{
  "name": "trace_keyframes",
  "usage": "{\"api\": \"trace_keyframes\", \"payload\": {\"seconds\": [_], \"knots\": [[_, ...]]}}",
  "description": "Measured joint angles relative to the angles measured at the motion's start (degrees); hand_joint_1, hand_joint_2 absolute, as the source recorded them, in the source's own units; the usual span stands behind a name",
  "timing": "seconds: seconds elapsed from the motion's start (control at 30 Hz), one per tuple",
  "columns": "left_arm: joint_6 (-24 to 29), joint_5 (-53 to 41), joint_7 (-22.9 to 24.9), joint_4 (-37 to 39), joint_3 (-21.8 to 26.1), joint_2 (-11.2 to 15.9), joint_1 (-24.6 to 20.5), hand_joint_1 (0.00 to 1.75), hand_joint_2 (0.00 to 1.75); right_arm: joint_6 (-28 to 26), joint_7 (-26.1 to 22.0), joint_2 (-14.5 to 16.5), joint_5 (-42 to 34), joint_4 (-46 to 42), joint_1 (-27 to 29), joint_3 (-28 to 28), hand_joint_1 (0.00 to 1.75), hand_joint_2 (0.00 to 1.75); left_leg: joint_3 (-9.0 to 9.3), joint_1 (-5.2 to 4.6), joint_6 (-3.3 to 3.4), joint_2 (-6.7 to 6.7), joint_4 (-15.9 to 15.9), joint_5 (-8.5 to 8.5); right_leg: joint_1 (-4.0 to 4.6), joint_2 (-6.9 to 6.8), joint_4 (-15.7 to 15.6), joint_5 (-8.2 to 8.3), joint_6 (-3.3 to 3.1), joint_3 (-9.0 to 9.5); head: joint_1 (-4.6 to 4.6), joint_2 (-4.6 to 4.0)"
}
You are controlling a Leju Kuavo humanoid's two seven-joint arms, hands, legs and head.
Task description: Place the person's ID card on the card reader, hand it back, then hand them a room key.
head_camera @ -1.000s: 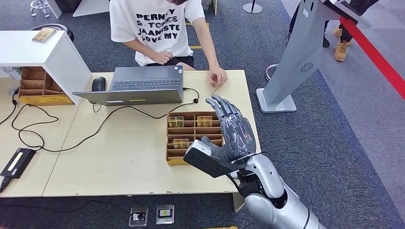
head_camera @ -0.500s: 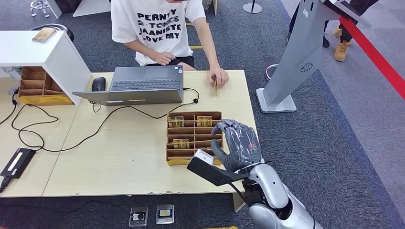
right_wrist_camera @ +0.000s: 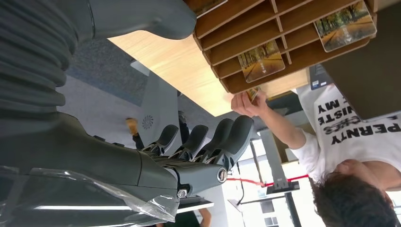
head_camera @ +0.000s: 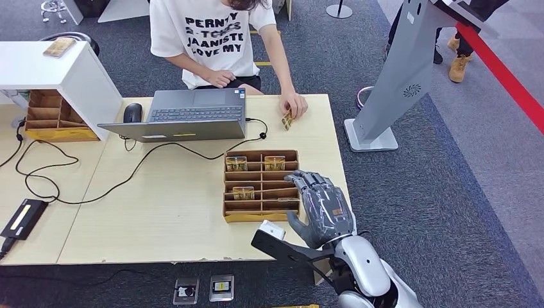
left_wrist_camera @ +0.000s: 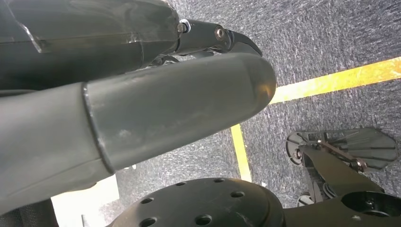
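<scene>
While its dark jointed fingers [head_camera: 306, 180] hang loosely spread with nothing in them, the right hand [head_camera: 324, 208] hovers over the near right corner of the pale wooden table [head_camera: 160, 212], fingertips just above the edge of the slotted wooden card box [head_camera: 261, 185]. The palm is smooth grey plastic, the wrist a ribbed grey cover, the forearm polished silver. In the box's slots sit a few glossy room key cards [head_camera: 243, 192] printed with a tree-lined picture; how many lie deeper in the slots is hard to make out. Across the table the person's hand [head_camera: 294, 104] rests on the wood, pinching a small card [head_camera: 287, 120] that stands on edge; whether it is the ID card or a room key I cannot tell. From the wrist camera the left hand [left_wrist_camera: 142, 109] is a fat grey thumb against dark carpet with a yellow stripe; its fingers are mostly hidden, so I cannot tell whether they are spread or curled. A grey laptop [head_camera: 183, 115] with a trailing black cable sits beside the person.
</scene>
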Motion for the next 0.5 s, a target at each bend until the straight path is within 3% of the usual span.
{"api": "trace_keyframes", "payload": {"seconds": [0.5], "knots": [[-0.74,-1.32,-0.12,0.00,-0.02,0.02,-0.01,0.00,0.00,2.50,0.51,-0.45,1.66,-0.65,0.72,0.10,0.55,1.75,-0.01,0.00,0.00,0.00,0.00,0.00,0.00,0.00,0.00,0.00,0.00,0.00,-0.01,0.00]]}}
